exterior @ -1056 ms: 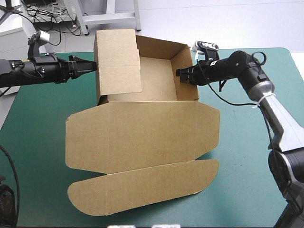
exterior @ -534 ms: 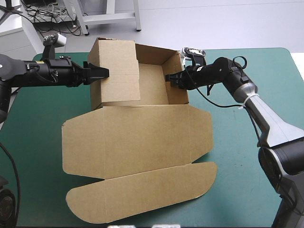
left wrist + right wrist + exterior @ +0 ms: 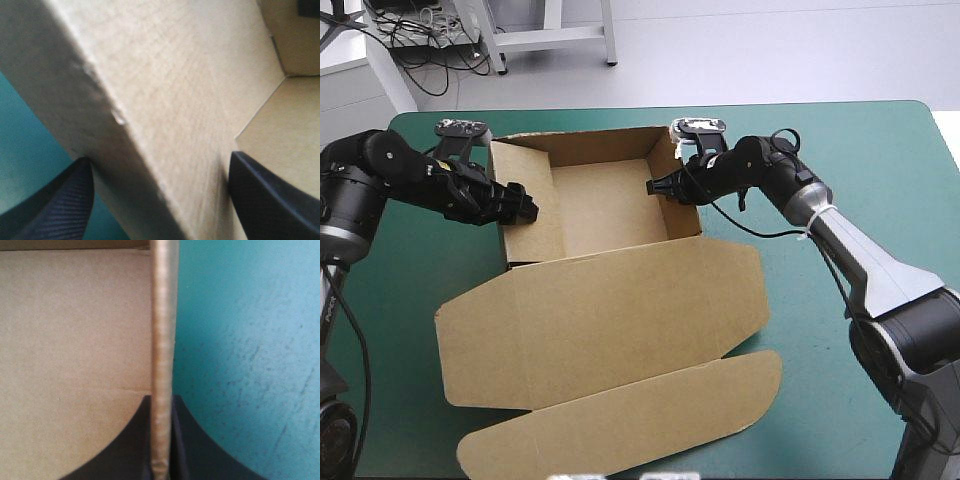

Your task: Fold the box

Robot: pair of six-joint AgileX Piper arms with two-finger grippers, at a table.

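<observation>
The brown box (image 3: pixel 605 205) stands as an open tray at the table's far middle. Its lid (image 3: pixel 610 310) lies flat toward the near edge, with a rounded flap (image 3: pixel 630 420) beyond it. My left gripper (image 3: pixel 520 203) is at the tray's left wall. In the left wrist view my left gripper (image 3: pixel 160 160) is open, its fingers apart on either side of the thick folded wall (image 3: pixel 165 85). My right gripper (image 3: pixel 655 187) is on the right wall. In the right wrist view my right gripper (image 3: pixel 161 399) is shut on that wall's rim (image 3: pixel 162 315).
Bare teal-green cover (image 3: pixel 820 150) lies to the right of the box and along the near right (image 3: pixel 810 410). A narrower strip of cover (image 3: pixel 390 300) shows on the left. The lid's flap reaches close to the table's near edge.
The tall flap that stood upright on the left wall has folded down into the tray. My right gripper and the box have shifted left and nearer; the left arm now bends in over the wall.
</observation>
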